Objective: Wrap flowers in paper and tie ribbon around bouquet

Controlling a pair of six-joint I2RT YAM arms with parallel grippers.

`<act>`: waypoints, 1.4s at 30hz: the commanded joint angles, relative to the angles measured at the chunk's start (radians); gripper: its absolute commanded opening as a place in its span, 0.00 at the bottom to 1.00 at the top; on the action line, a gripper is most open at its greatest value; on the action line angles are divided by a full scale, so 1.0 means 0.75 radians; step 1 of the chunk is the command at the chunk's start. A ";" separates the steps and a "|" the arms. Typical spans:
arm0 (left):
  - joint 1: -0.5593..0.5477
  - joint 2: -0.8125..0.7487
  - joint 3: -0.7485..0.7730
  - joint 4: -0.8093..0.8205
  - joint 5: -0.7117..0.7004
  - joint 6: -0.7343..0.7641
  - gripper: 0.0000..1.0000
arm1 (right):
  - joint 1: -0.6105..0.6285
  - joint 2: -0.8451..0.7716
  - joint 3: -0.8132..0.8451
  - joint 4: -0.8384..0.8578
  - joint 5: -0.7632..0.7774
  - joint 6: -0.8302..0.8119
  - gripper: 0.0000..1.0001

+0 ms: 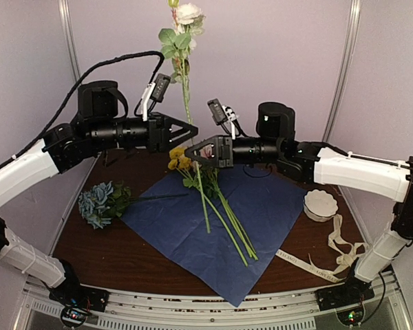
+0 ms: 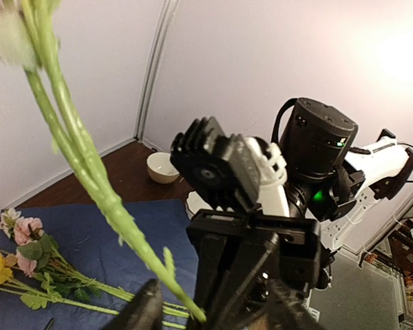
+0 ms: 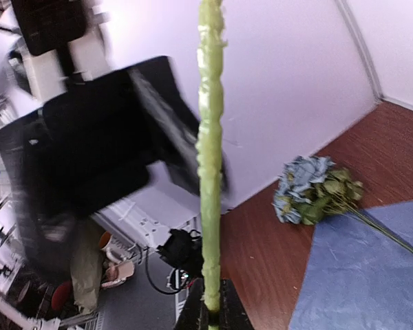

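— Black fingers of the right gripper sit closest in its wrist view, pressed together on a ribbed pale-green stem that rises straight up from them.

— And the left gripper?

— Its fingers stand apart, one on each side of the stem's low end, and neither visibly touches it. From above, both grippers are close together over the paper's far corner. The stem stands upright by them, with green leaves and a white bloom on top.

— Where are the flowers?

— Lying on the paper, with long thin green stems fanned toward the near edge and yellow heads under the grippers. Pink and white ones show in the left wrist view. The paper is a creased sheet, navy face up, set cornerwise on the dark brown wood-grain table.

— Any writing?

— Only on the ribbon, which is cream and looped loosely on the table right of the paper. It has dark printed letters, too small to read. A white scalloped bowl stands just beyond it. A dusty-blue bunch lies left of the paper, one thin stem reaching onto it.
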 commanded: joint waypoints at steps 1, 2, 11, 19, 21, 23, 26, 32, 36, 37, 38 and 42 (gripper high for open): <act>0.076 0.009 0.145 -0.308 -0.209 -0.009 0.72 | -0.120 0.003 0.049 -0.510 0.343 -0.135 0.00; 0.123 0.018 0.139 -0.384 -0.231 -0.055 0.74 | -0.134 0.034 0.077 -0.652 0.428 -0.183 0.00; 0.463 -0.040 -0.314 -0.441 -0.561 -0.399 0.78 | -0.149 0.303 0.175 -1.120 0.873 -0.346 0.00; 0.571 0.094 -0.457 -0.409 -0.758 -0.582 0.86 | -0.148 0.403 0.156 -1.095 0.957 -0.305 0.35; 0.598 0.134 -0.466 -0.407 -0.792 -0.595 0.97 | -0.149 0.389 0.148 -1.092 0.967 -0.305 0.41; 0.643 0.176 -0.484 -0.398 -0.792 -0.605 0.98 | -0.149 0.368 0.143 -1.096 0.981 -0.315 0.43; 0.708 0.232 -0.517 -0.367 -0.783 -0.595 0.98 | -0.149 0.336 0.135 -1.103 0.987 -0.334 0.45; 0.905 0.324 -0.551 -0.385 -0.786 -0.507 0.97 | -0.149 0.297 0.131 -1.112 0.988 -0.346 0.47; 1.104 0.356 -0.493 -0.454 -0.901 -0.321 0.98 | -0.149 0.270 0.115 -1.115 0.985 -0.358 0.48; 1.142 0.384 -0.441 -0.490 -0.934 -0.263 0.98 | -0.148 0.265 0.113 -1.117 0.985 -0.363 0.48; 1.167 0.416 -0.382 -0.527 -0.953 -0.203 0.97 | -0.148 0.262 0.112 -1.120 0.985 -0.367 0.48; 1.149 0.523 -0.084 -0.692 -0.931 -0.015 0.94 | -0.148 0.249 0.114 -1.129 0.991 -0.379 0.48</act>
